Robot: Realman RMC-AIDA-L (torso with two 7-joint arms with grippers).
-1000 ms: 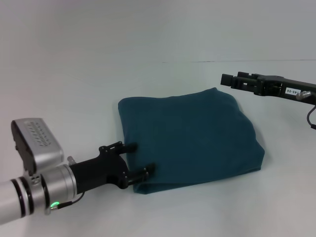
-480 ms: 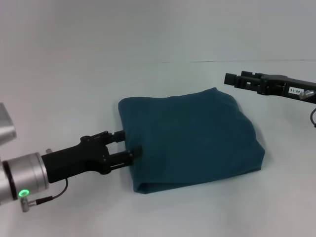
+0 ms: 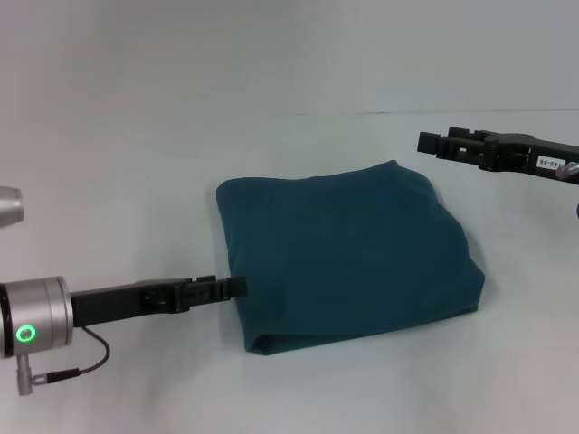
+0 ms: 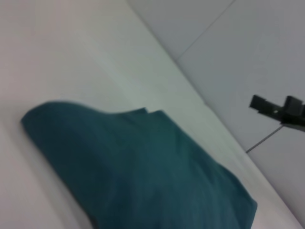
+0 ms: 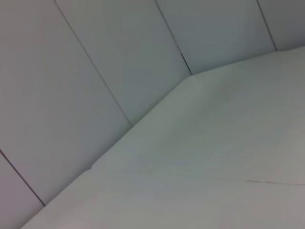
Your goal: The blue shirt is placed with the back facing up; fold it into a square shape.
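Head view: blue shirt (image 3: 348, 256) folded into a squarish bundle, flat on the white table (image 3: 136, 181). Left gripper (image 3: 237, 287) right at the shirt's left edge, turned edge-on, open. Right gripper (image 3: 425, 143) up beyond the shirt's far right corner, well clear, also open.

1. The left arm reached in low from eight o'clock, its silver wrist lit by a green ring.
2. The left gripper (image 3: 237, 287) lay edge-on, pointing toward three o'clock; its fingers were open.
3. The right gripper (image 3: 425, 142) hovered at two o'clock, pointing toward nine o'clock.
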